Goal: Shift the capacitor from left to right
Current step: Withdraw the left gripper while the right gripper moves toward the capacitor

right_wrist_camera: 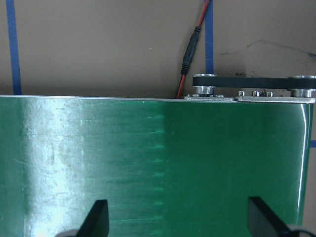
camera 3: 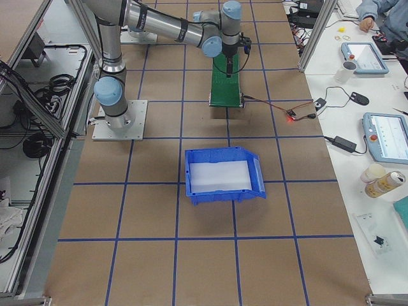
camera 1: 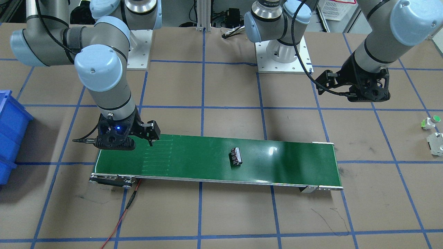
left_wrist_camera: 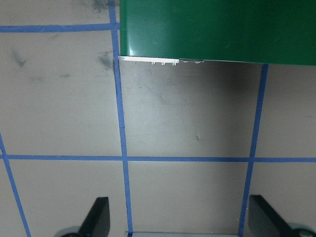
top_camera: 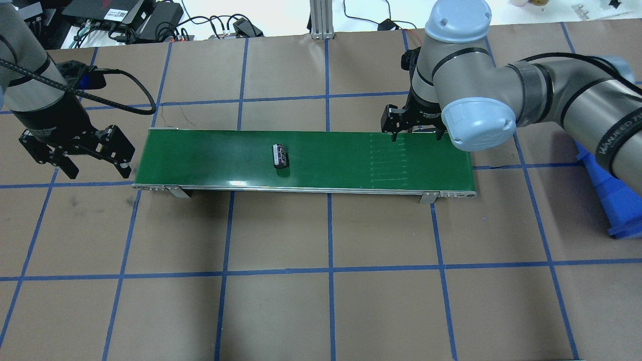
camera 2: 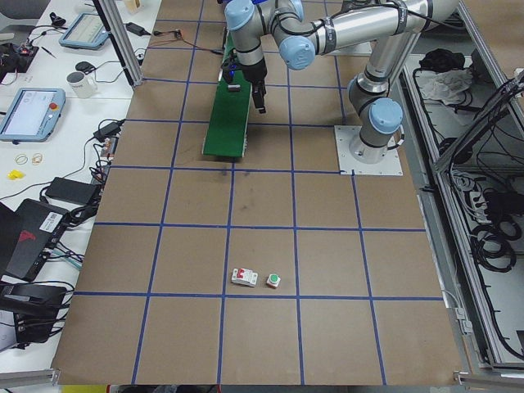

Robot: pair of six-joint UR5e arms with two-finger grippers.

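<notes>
The capacitor point(top_camera: 280, 156) lies loose on the green belt point(top_camera: 346, 153), left of its middle, so the move looks under halfway done. The left gripper point(top_camera: 96, 166), beyond the belt's left end, and the right gripper point(top_camera: 417, 133), above its right end, both have jaws spread wide and empty.

Pale printing on the capacitor point(top_camera: 279, 155) is too small to read; the blue bin point(camera 1: 14, 131) seems half cut off

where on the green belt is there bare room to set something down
The belt is bare from its left end to the capacitor, and from the capacitor on toward the right gripper. The table squares between belt and robot are bare too. Tightest is the belt's right end, where the right gripper hangs over it.
</notes>
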